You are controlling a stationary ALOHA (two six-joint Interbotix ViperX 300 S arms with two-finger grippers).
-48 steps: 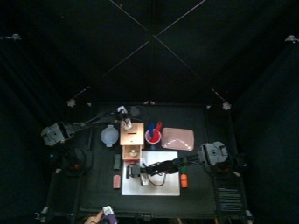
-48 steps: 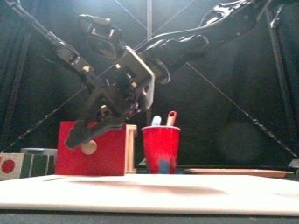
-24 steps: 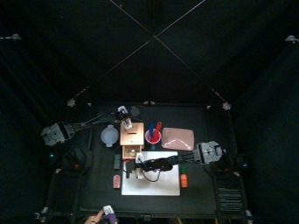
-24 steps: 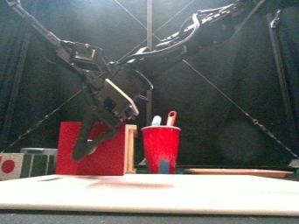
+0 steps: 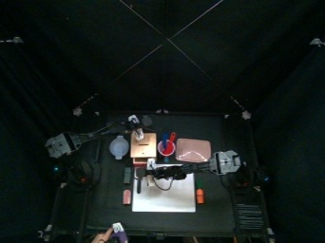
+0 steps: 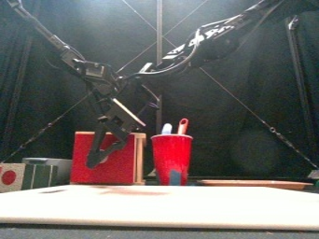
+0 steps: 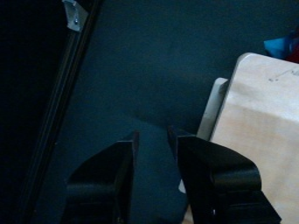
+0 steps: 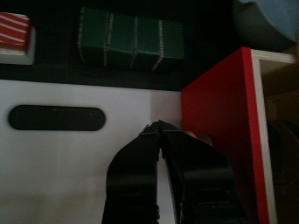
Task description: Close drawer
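Note:
The drawer (image 5: pixel 143 164) sticks out of the small tan wooden box (image 5: pixel 143 144) toward the table's front. Its red front face (image 6: pixel 106 161) stands left of the red cup. In the right wrist view that red face (image 8: pixel 218 114) shows with the pale tan inside (image 8: pixel 281 96) behind it. My right gripper (image 8: pixel 159 129) is shut, with its tips right at the lower edge of the red face, over the white sheet (image 8: pixel 70 166). From above, my right gripper (image 5: pixel 154 169) reaches in from the right. My left gripper (image 7: pixel 155 136) rests at the back left, slightly open and holding nothing.
A red cup (image 6: pixel 171 155) with utensils stands right of the drawer. A pinkish board (image 5: pixel 193 149) lies at the back right. A green block (image 8: pixel 128 39), a red-striped piece (image 8: pixel 14 33) and a black oblong (image 8: pixel 56 118) lie near the sheet's left side.
My right gripper has moved back across the white sheet, away from the front camera, up to the drawer's red face. The face looks slightly farther back. The left arm has not moved.

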